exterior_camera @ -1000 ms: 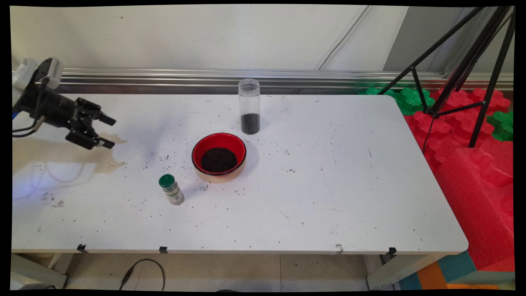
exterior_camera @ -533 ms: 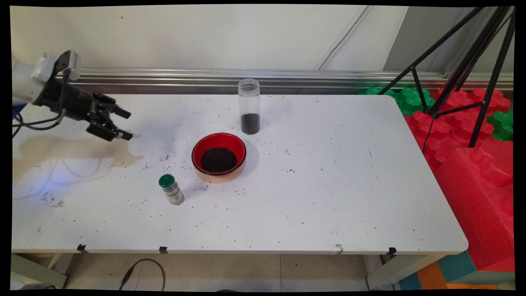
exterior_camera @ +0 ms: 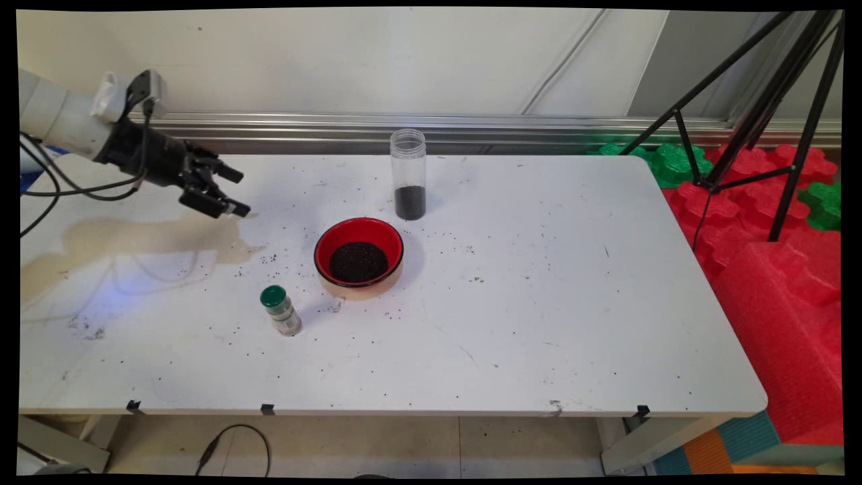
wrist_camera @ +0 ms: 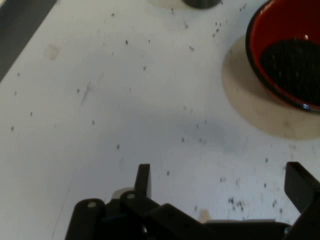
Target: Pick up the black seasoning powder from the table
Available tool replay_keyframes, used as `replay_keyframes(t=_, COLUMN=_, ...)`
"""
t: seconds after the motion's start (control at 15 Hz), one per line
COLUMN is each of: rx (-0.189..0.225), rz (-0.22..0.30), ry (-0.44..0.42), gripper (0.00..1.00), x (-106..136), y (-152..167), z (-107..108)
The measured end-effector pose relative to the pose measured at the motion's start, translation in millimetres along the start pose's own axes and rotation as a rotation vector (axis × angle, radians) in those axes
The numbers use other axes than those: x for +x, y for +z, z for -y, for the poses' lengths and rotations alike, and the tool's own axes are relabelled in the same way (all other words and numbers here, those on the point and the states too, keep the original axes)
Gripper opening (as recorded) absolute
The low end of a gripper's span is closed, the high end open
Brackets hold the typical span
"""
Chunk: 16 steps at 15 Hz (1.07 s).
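Above the table's (exterior_camera: 512, 323) far left, the tool (exterior_camera: 237, 194) hangs released, near the red bowl (exterior_camera: 359, 256).

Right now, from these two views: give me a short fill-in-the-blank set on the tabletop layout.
1. The red bowl holds dark ____ grains.
2. The small bottle standing nearer the camera than the bowl has a ____ cap.
3. The clear tall jar behind the bowl has no lid and is filled only at its ____.
4. The gripper hangs over the table with its fingers ____, holding nothing.

Missing words: black; green; bottom; open
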Motion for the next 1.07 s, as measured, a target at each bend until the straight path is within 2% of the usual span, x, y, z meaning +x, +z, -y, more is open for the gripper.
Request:
replay_keyframes(t=0.53, rx=-0.016, rz=-0.030, ry=0.027, gripper=1.00, x=36.4, y=31.8, z=0.6)
replay_keyframes(t=1.07, rx=-0.040, rz=-0.073, ry=0.098, gripper=1.00, x=75.4, y=65.7, z=8.1)
